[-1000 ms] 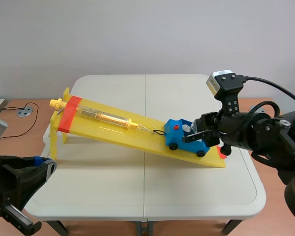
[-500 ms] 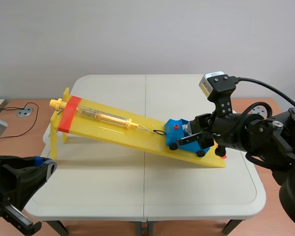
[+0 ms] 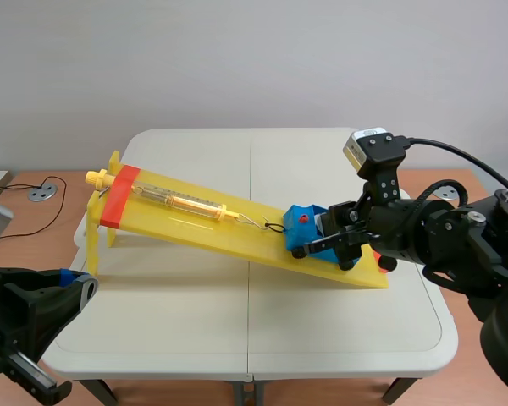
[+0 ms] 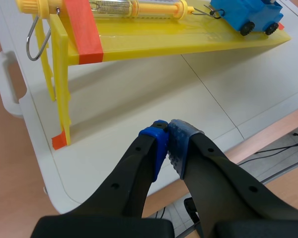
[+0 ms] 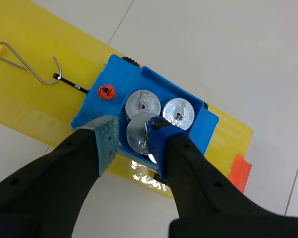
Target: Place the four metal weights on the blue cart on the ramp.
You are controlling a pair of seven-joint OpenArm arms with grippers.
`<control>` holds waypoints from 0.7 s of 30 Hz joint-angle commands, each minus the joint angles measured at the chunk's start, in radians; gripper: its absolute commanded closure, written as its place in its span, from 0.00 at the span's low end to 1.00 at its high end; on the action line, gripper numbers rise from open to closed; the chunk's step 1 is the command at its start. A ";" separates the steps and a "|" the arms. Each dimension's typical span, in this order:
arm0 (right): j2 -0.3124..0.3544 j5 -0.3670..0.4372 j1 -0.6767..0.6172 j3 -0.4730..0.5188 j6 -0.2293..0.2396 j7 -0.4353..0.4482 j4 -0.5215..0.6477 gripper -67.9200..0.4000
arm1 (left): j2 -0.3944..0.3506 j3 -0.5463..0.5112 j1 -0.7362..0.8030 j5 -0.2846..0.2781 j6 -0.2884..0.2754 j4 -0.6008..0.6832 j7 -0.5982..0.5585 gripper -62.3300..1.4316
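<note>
The blue cart point(image 3: 307, 228) sits low on the yellow ramp point(image 3: 195, 222), hooked to a spring scale point(image 3: 182, 201). In the right wrist view two metal weights point(image 5: 143, 103) point(image 5: 179, 112) lie in the cart point(image 5: 202, 130). A third weight point(image 5: 137, 136) sits between the fingers of my right gripper point(image 5: 134, 134), which is opening, low in the cart's near corner. My right gripper point(image 3: 330, 239) hangs over the cart. A fourth weight's edge shows beneath the blue finger. My left gripper point(image 4: 168, 130) is shut on nothing, off the table's near left corner, also seen in the scene view point(image 3: 80, 288).
The ramp's raised end with an orange-red band point(image 3: 118, 196) stands at the table's left on yellow legs point(image 4: 59, 99). A wire hook point(image 5: 27, 64) links the cart to the scale. A cable and round disc point(image 3: 41, 193) lie beyond the table's left edge.
My right gripper has stayed over the cart and begun to open over the last second. The left arm has not moved.
</note>
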 commanded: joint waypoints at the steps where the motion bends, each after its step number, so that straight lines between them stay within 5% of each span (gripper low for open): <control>1: -0.013 0.067 0.115 0.017 0.018 0.159 0.058 0.66 | 0.005 -0.015 -0.020 -0.059 -0.026 0.070 -0.089 0.93; 5: -0.010 0.072 0.114 0.055 0.080 0.154 0.103 0.63 | 0.005 -0.015 -0.020 -0.059 -0.026 0.070 -0.089 0.93; 13: 0.042 0.091 0.108 0.103 0.105 0.114 0.224 0.63 | 0.005 -0.015 -0.020 -0.059 -0.026 0.070 -0.089 0.93; 21: 0.134 0.241 0.015 0.197 0.149 0.065 0.359 0.68 | 0.006 -0.014 -0.020 -0.059 -0.041 0.071 -0.089 0.93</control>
